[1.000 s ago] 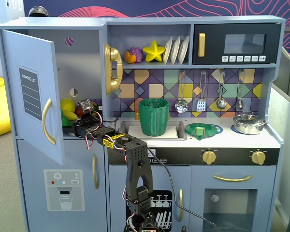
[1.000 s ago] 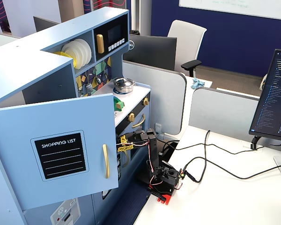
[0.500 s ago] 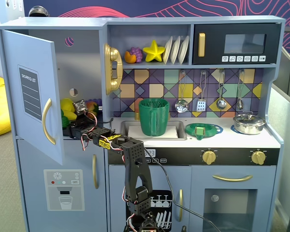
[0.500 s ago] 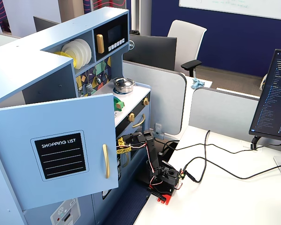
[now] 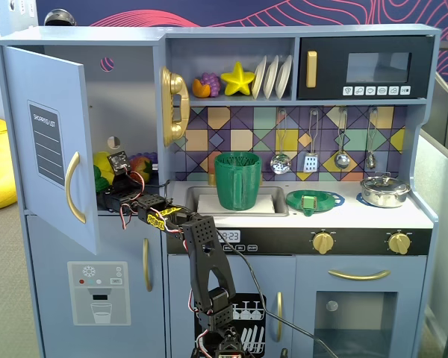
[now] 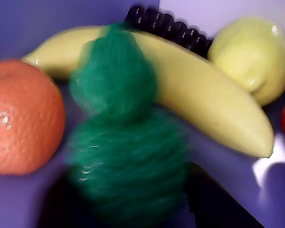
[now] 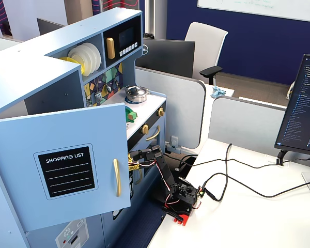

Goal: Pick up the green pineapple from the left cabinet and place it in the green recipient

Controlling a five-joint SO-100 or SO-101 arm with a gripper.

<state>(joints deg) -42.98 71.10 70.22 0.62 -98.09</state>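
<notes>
The green pineapple [image 6: 128, 156] fills the middle of the wrist view, blurred, lying on the floor of the left cabinet [image 5: 123, 104]. In a fixed view only a green sliver of it [image 5: 98, 177] shows behind the open door [image 5: 48, 142]. My gripper [image 6: 133, 204] is inside the cabinet [image 5: 108, 192]. Its dark jaws stand on either side of the pineapple's lower body, close to it, and look open. The green recipient [image 5: 238, 180], a tall ribbed dark green cup, stands upright in the sink to the right.
An orange [image 6: 21, 116], a banana [image 6: 204, 99], a lemon [image 6: 251, 57] and dark grapes [image 6: 166, 26] crowd round the pineapple. A flat green dish [image 5: 313, 200] and a pot [image 5: 384, 190] sit on the counter. The door [image 7: 67, 165] swings wide open.
</notes>
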